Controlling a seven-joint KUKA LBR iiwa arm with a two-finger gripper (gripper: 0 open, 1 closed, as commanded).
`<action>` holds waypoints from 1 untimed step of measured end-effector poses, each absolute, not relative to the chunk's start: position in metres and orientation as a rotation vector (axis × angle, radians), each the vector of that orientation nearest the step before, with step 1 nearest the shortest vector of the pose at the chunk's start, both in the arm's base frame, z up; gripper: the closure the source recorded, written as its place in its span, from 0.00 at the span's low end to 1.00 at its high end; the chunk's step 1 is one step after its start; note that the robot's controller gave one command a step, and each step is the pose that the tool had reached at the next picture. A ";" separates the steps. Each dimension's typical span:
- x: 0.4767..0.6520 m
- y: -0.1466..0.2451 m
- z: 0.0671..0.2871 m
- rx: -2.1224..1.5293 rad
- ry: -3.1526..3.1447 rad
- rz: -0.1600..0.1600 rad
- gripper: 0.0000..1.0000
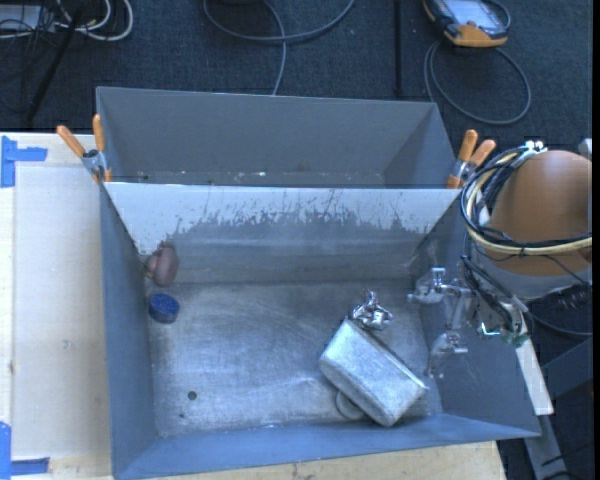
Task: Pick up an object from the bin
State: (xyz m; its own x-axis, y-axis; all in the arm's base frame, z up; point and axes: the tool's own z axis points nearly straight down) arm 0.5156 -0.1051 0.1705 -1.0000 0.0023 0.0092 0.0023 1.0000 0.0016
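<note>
My gripper (441,318) stands at the bin's right wall, its two metal fingers apart and nothing between them, so it is open. Just to its left lies a silvery-grey rectangular block (372,374), tilted against the lower right of the bin floor. A small shiny metal clip-like piece (371,312) rests at the block's upper end. A pale round edge (348,405) peeks out from under the block's lower side; what it belongs to is hidden.
A small blue round cap (163,308) lies at the floor's left edge, with a brownish lump (162,263) just above it against the left wall. The arm with its orange dome and cables hangs over the bin's right rim.
</note>
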 end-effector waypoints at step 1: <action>0.560 -0.085 0.082 0.112 -3.139 0.000 0.00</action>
State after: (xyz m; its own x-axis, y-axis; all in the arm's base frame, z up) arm 0.5598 -0.0851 0.0820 -0.9974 -0.0714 0.0001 -0.0714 0.9974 0.0002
